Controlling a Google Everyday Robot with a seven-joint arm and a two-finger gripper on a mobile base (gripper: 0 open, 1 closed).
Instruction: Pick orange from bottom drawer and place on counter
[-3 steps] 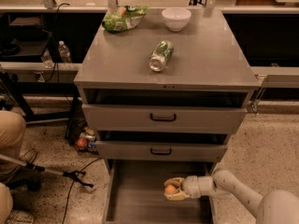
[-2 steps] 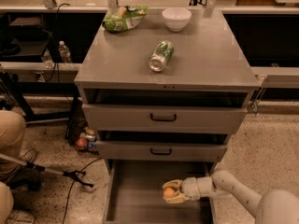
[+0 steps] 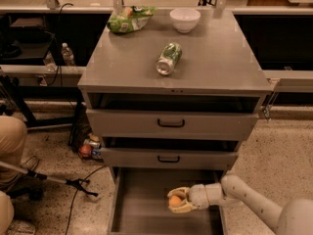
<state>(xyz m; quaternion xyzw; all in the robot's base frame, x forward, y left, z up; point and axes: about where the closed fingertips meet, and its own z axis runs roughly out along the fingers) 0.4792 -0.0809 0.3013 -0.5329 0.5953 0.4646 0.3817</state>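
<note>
The orange (image 3: 174,200) is a small round fruit held between the pale fingers of my gripper (image 3: 177,200), over the floor of the open bottom drawer (image 3: 142,204). The gripper is shut on the orange and points left; my arm (image 3: 244,199) reaches in from the lower right. The counter (image 3: 210,62) is the flat grey cabinet surface above, with two shut drawers with black handles between it and the bottom drawer.
On the counter lie a green can (image 3: 168,58) on its side, a white bowl (image 3: 185,19) and a green chip bag (image 3: 129,18). A small dark-red round object (image 3: 85,151) and cables lie on the speckled floor left of the cabinet. A person's leg (image 3: 10,146) is at far left.
The gripper with the orange has shifted slightly left and a little higher inside the bottom drawer. Nothing else has moved.
</note>
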